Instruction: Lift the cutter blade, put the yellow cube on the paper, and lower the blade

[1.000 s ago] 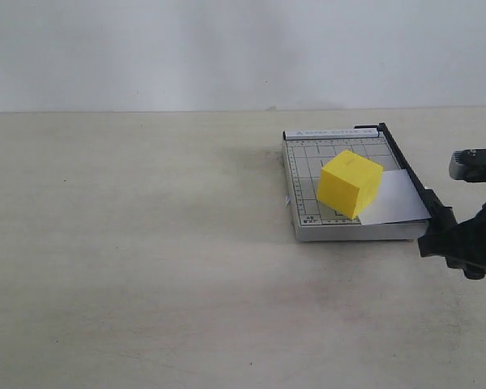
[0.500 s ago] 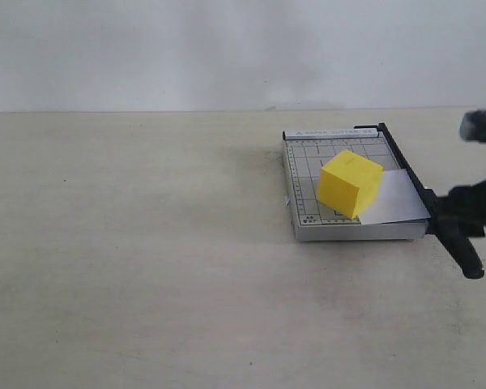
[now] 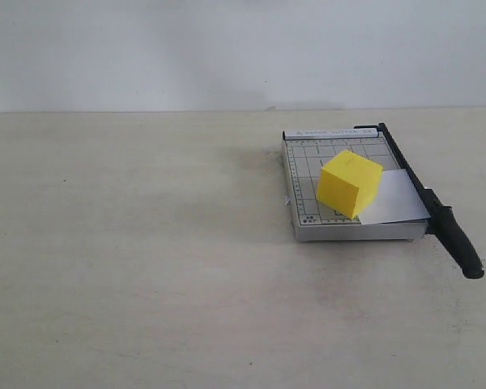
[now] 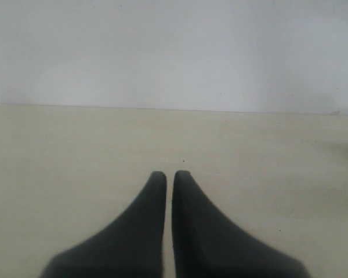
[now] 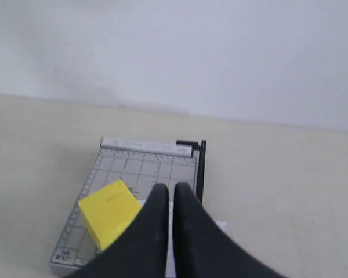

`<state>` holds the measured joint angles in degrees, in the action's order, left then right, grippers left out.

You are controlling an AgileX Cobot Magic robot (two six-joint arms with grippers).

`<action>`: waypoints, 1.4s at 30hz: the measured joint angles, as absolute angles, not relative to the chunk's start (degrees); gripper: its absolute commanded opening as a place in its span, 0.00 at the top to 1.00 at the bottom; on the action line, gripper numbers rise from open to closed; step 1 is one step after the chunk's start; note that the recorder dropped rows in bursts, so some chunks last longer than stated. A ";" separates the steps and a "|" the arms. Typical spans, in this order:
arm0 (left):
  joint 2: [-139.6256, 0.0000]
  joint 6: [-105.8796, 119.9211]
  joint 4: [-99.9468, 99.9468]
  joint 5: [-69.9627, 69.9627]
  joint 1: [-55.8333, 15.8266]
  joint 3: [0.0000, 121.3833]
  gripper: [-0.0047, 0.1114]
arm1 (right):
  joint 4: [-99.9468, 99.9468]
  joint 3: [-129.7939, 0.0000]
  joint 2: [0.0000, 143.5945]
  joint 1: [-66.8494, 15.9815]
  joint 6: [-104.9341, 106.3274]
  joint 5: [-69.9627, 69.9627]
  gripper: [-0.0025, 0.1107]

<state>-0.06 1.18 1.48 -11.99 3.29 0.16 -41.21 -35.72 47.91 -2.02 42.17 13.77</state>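
A pale beige table [image 3: 146, 267] carries everything. A small grey gridded trimmer [image 3: 306, 174] lies flat on it, toward the exterior view's right.

From the exterior view we face the wall [image 3: 243, 49] across the table [image 3: 146, 284] from middling height, with the grey trimmer [image 3: 306, 174] right of centre. Our left wrist view looks low over bare tabletop past the left gripper [image 4: 169, 174]. Our right wrist view, closer, looks down past the right gripper [image 5: 169, 188] onto that trimmer and the yellow cube [image 5: 107, 211], both shared with the exterior view.
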 measured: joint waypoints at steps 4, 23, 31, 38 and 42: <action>-0.06 1.18 1.48 -11.99 3.29 0.16 0.92 | -50.17 -29.32 34.55 -2.02 50.15 13.28 0.98; -0.06 1.18 1.48 -11.99 3.29 0.16 0.92 | -52.88 -17.63 6.98 -2.02 38.06 21.57 0.98; -0.06 1.18 1.48 -11.99 3.29 0.16 0.92 | -52.88 -17.63 6.94 -2.02 37.80 21.79 0.98; -0.06 1.18 1.48 -11.99 3.29 0.16 0.92 | -49.89 -13.27 3.88 -2.02 37.43 19.74 0.98; -0.06 1.18 1.48 -11.99 3.29 0.16 0.92 | -45.39 -8.86 0.52 -2.02 37.43 18.67 0.98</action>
